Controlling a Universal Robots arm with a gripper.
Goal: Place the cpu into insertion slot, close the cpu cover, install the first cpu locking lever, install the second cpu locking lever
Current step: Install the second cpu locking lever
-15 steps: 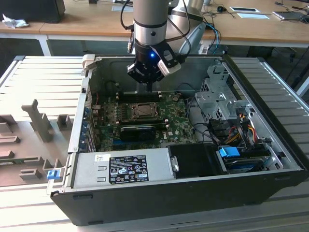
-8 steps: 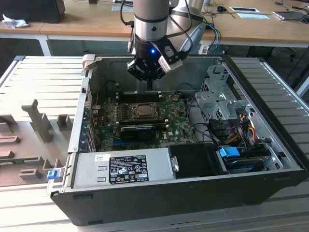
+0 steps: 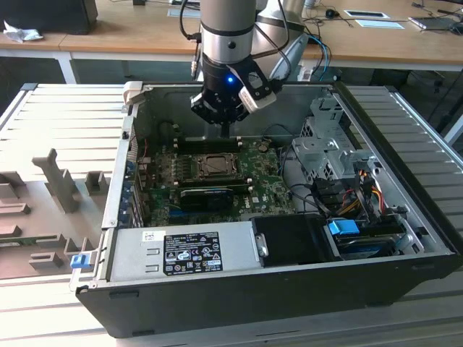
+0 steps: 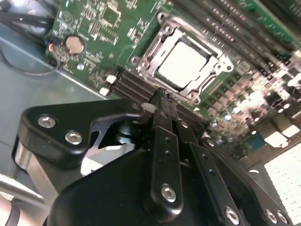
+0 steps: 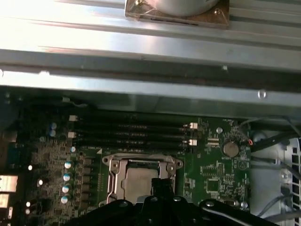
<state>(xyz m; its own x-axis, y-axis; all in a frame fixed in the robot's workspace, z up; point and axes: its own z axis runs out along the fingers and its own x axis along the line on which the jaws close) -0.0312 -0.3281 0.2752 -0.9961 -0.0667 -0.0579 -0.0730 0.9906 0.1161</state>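
The arm hangs over an open computer case (image 3: pixel 405 238) that lies on its side on a ribbed metal bench (image 3: pixel 58 116). The claw (image 3: pixel 225 131) hovers just above the motherboard (image 3: pixel 268 184), over the memory slots (image 3: pixel 206 144) at the far edge of the board and just beyond the insertion slot (image 3: pixel 215 166). In the second wrist view the claw (image 4: pixel 161 96) has its two black fingers (image 4: pixel 165 132) pressed together, closed on nothing, with the tips hanging near the rim of the socket but not touching it.

The cpu (image 4: pixel 184 64) sits in the insertion slot (image 4: pixel 141 63), its flat silver-grey top showing through the square window of the cpu cover (image 4: pixel 165 34). The cover lies flat over the chip, closed down on the socket frame. In the first wrist view the cpu (image 5: pixel 138 181) and the cpu cover (image 5: pixel 114 165) appear the same way, partly hidden behind the claw (image 5: pixel 162 184). Whether the locking levers are latched I cannot tell.

A round coin battery (image 4: pixel 74 44) sits on the board to one side of the socket, next to a small red-and-black wire plug (image 4: pixel 51 47). In the exterior view, a long black card (image 3: pixel 206 196) stands on the near side of the socket, and a grey power supply (image 3: pixel 181 249) with labels fills the near corner of the case. Coloured cables (image 3: pixel 354 195) run by the drive cage (image 3: pixel 325 137) at the exterior view's right.
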